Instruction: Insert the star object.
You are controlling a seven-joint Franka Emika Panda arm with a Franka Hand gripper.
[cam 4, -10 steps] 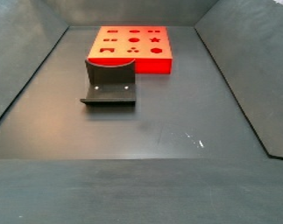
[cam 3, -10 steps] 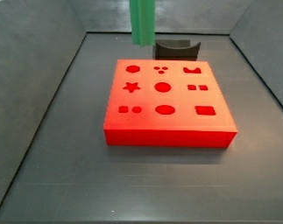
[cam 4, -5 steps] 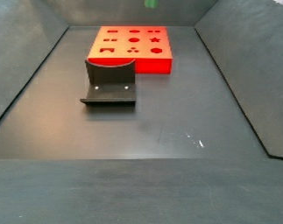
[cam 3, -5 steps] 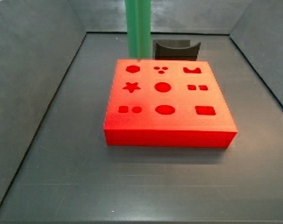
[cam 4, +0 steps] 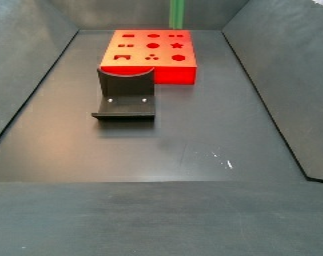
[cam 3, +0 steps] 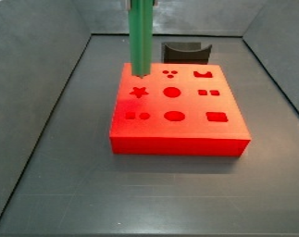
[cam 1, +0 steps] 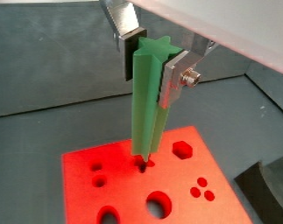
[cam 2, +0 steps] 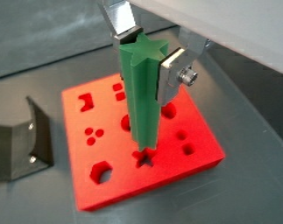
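The star object, a long green rod (cam 1: 148, 105) with ridged sides, hangs upright in my gripper (cam 1: 153, 58), which is shut on its upper end. Both wrist views show this; the gripper (cam 2: 147, 56) has silver fingers (cam 2: 174, 73) pressed on the rod (cam 2: 140, 96). The rod's lower end hovers just above the red block (cam 2: 193, 144), close over the star-shaped hole (cam 2: 141, 158). In one side view only the rod shows (cam 3: 139, 37) (cam 4: 177, 12); in the other the gripper's fingertips show too, at the top edge. The star hole (cam 3: 138, 92) lies a little nearer than the rod's tip.
The red block (cam 3: 177, 131) has several holes of other shapes. The dark fixture (cam 4: 124, 95) stands on the floor beside the block and shows in a side view (cam 3: 185, 51) behind it. Grey walls enclose the floor.
The green rod has come down toward the red block and shifted slightly; more of it shows in both side views.
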